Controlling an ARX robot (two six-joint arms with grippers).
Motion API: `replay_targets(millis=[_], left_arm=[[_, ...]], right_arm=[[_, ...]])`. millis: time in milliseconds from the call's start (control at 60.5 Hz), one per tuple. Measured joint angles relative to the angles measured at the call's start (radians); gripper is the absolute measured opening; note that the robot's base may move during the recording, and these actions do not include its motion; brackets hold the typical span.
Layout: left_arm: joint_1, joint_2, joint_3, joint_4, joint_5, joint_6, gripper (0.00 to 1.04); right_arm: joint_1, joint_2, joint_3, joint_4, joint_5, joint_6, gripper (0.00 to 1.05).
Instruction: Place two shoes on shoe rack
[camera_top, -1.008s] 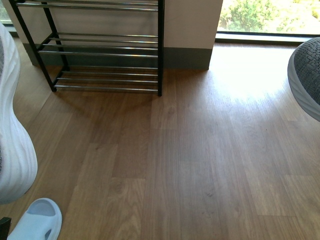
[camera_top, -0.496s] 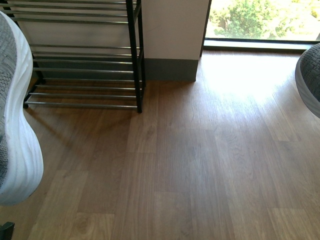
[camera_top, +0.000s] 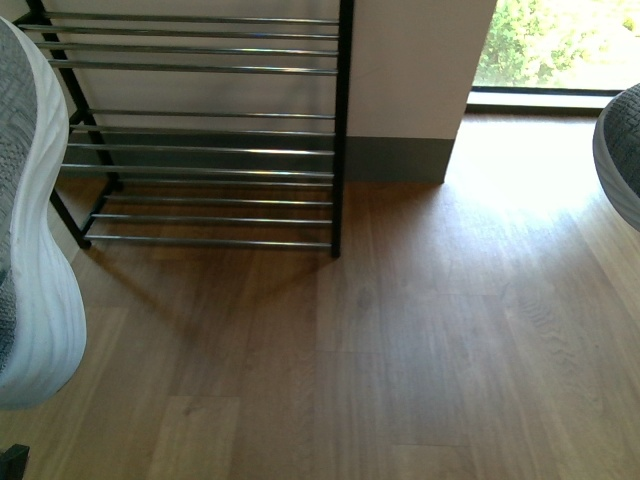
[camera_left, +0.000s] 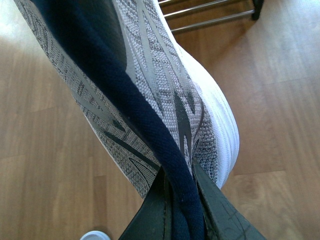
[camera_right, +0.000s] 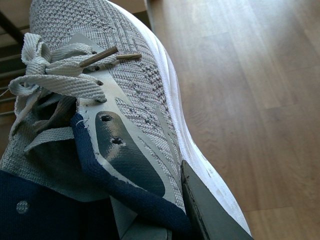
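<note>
Left gripper (camera_left: 178, 170): my two dark fingers (camera_left: 150, 215) are pinched tight on the navy edge of the left sneaker (camera_left: 150, 75). One finger is on each side of that edge.
Right gripper (camera_right: 165, 200): it grips the right sneaker (camera_right: 140, 75) at the navy edge. I see one grey finger (camera_right: 210, 210) well, pressed on the outside. The other one is mostly hidden by the shoe.
Left sneaker: it hangs from my left gripper, up off the floor (camera_top: 400, 350), toe pointing away from me. From the front only its white wavy sole (camera_top: 40, 300) and a bit of grey knit show. The rest is cut off at the edge.
Right sneaker: it hangs from my right gripper. From the front I see just a small bit (camera_top: 620, 150), cut off at the edge. Up close, its grey laces (camera_right: 45, 75) are tied in a bow.
Shoe rack (camera_top: 200, 130): it stands ahead of my left gripper, past the left sneaker's toe, by the wall (camera_top: 410, 70). It is ahead and to the left of my right gripper. No shoe touches it. Its top is cut off.
Hard to tell: a small pale round bit (camera_left: 92, 235) lies on the floor under my left gripper. I cannot tell what it is.
Window (camera_top: 560, 40): it is ahead of my right gripper, very bright.
</note>
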Motion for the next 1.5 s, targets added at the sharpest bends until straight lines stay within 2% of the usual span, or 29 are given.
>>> replay_targets(millis=[264,479,1504], left_arm=[[0.008,0.0,-0.001,0.0,-0.026,-0.011,0.03],[0.002,0.0,-0.001,0.0,0.005,-0.004,0.03],[0.003,0.0,-0.001,0.0,-0.001,-0.004,0.03]], right_arm=[[0.008,-0.001,-0.001,0.0,-0.028,0.0,0.01],[0.001,0.0,-0.001,0.0,0.008,0.0,0.01],[0.004,0.0,-0.001,0.0,0.001,0.0,0.01]])
